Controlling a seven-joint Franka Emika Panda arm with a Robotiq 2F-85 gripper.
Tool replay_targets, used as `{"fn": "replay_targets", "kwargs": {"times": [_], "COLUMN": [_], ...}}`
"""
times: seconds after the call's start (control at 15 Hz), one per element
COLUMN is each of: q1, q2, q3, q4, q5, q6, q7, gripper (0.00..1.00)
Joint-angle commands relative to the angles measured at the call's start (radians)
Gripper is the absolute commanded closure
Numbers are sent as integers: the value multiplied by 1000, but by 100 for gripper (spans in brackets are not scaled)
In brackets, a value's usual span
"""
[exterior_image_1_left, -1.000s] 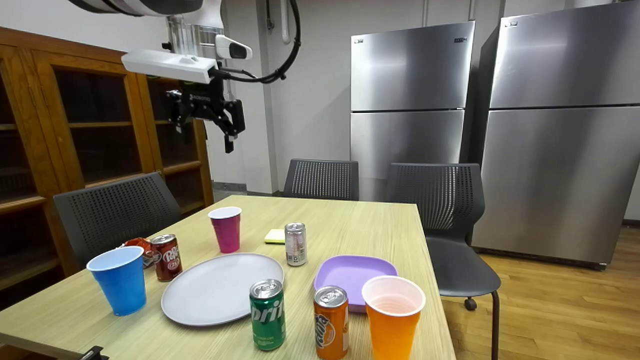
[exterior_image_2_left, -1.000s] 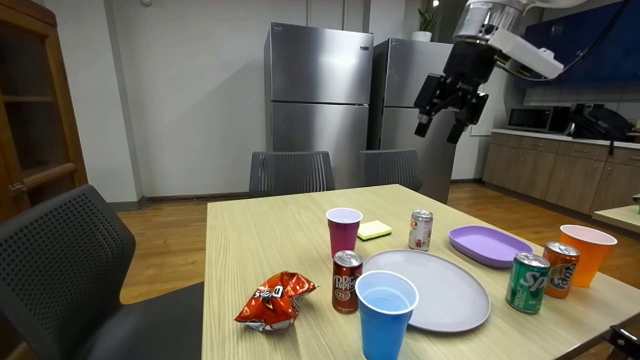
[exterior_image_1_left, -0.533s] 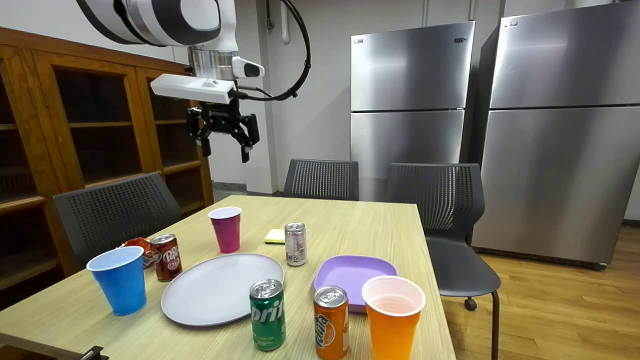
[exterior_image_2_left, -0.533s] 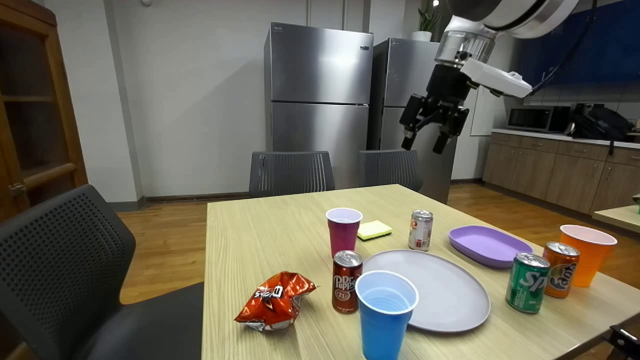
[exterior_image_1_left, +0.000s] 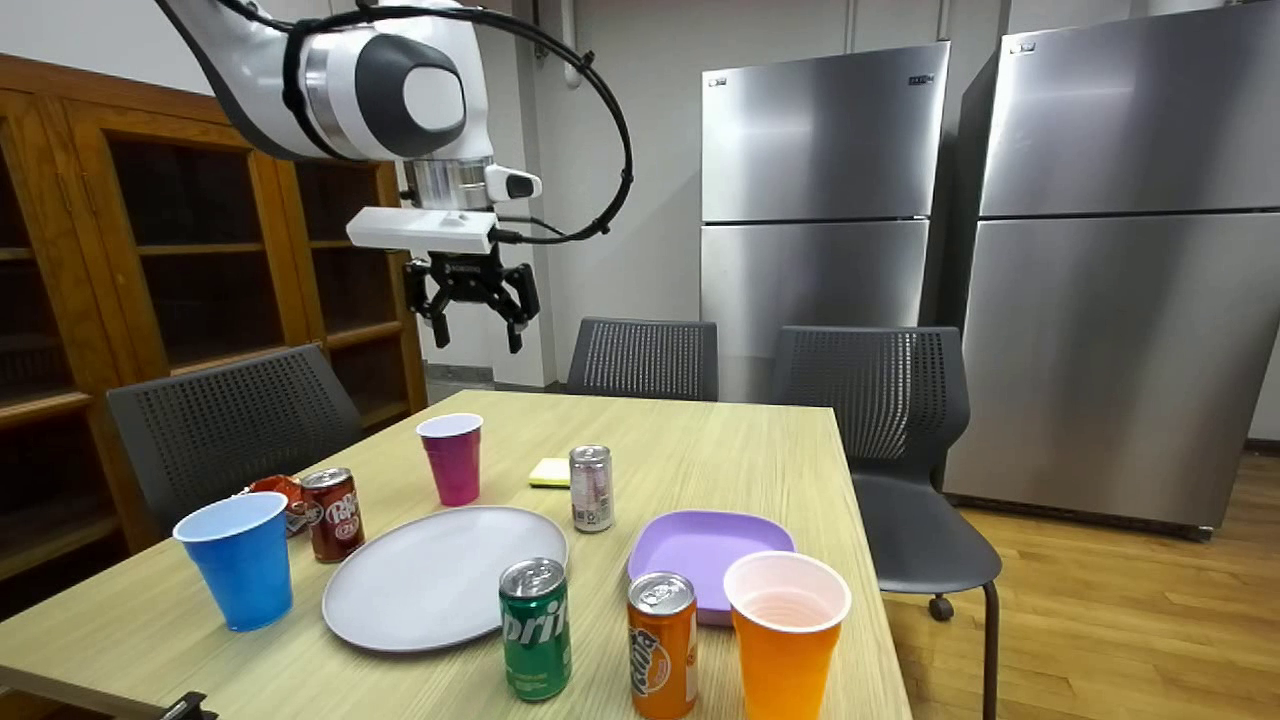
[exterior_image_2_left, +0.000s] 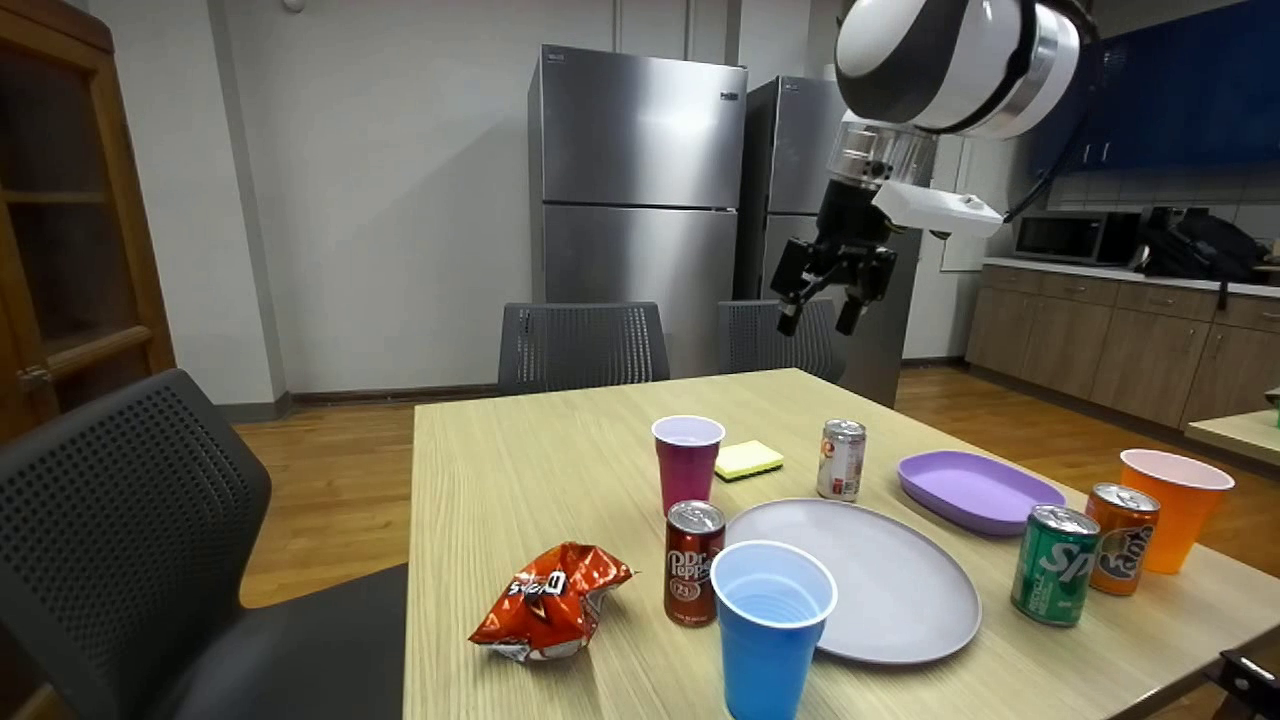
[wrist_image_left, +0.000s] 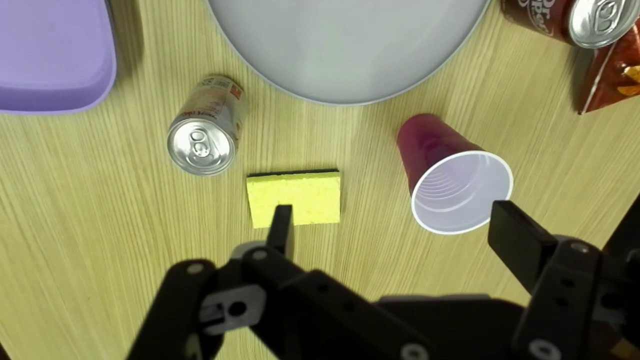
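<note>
A: Where is the sponge (wrist_image_left: 306, 195)?

B: Flat on the tabletop (exterior_image_2_left: 500, 460), yellow face up, between the pale can (wrist_image_left: 207, 125) and the magenta cup (wrist_image_left: 452, 180), touching neither.

A: And the pincer (exterior_image_1_left: 478, 338)?

B: Spread wide, nothing between its fingers. In the wrist view one fingertip overlaps the sponge, the other the magenta cup's rim, but both exterior views show it well above them.

A: How would you lower it well from there?

B: I'd trust the overlap little, since that camera's angle may mislead. Better to settle the sideways line while high, then come down slowly. The magenta cup looks light, so a finger catching its rim could tip it. Beside something as low as the sponge, fingertips would be nearly on the tabletop, so I'd go gently at the end.

A: And room around?

B: The grey plate (wrist_image_left: 345, 45) hems in one side, near both the pale can and the magenta cup. Away from the plate, the limit is the tabletop's edge, with a dark chair (exterior_image_1_left: 645, 360) behind. Farther out, the purple dish (wrist_image_left: 50, 55) is past the pale can, the Dr Pepper can (exterior_image_2_left: 692, 565) and crisp bag (exterior_image_2_left: 555, 605) past the magenta cup.
</note>
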Motion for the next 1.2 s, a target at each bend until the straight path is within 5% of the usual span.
{"fn": "replay_targets", "kwargs": {"times": [0.0,1.13], "q1": [-25,-7], "q2": [98,461], "q3": [41,89], "q4": [65,366], "q5": [-47,-162], "q6": [35,33], "q7": [32,43], "gripper": [0,0]}}
